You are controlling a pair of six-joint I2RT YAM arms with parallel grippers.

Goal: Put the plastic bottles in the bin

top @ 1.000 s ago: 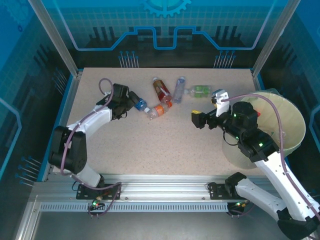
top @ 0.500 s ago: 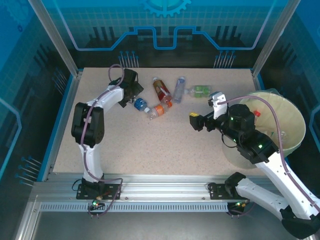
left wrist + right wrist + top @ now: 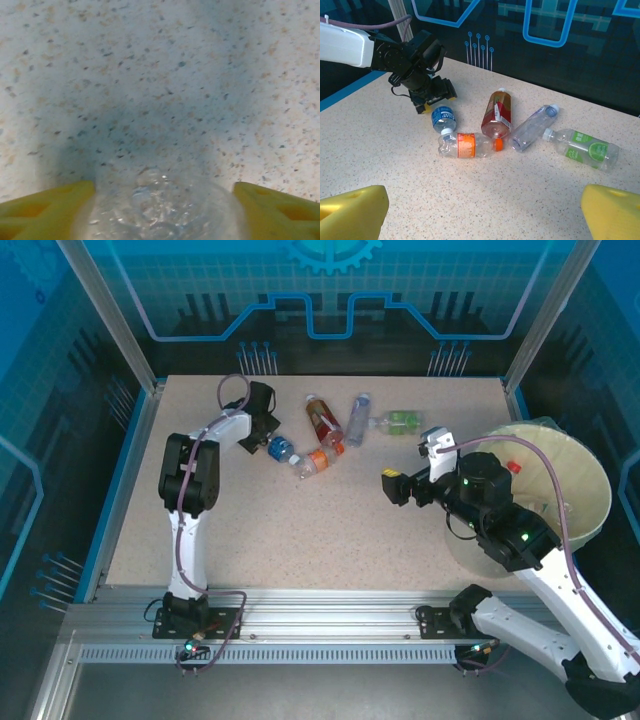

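The table (image 3: 300, 530) is beige with dark speckles; the bin (image 3: 585, 490) is pale yellow-green. Clear plastic: blue-label bottle (image 3: 443, 118), orange-label bottle (image 3: 466, 145) with orange cap, red-label bottle (image 3: 497, 113), green-label bottle (image 3: 582, 148) with white cap.

bright, even light from above falls on the speckled beige tabletop (image 3: 330, 530), and shadows there are soft and faint. the dark blue-lined backdrop (image 3: 330, 350) is dim. the left wrist view is soft throughout: the clear crumpled plastic bottle (image 3: 160, 210) and yellow fingertips (image 3: 40, 210) are blurred, with a bluish shadow ahead. the right wrist view is sharp mid-frame, its yellow pads (image 3: 350, 210) out of focus.
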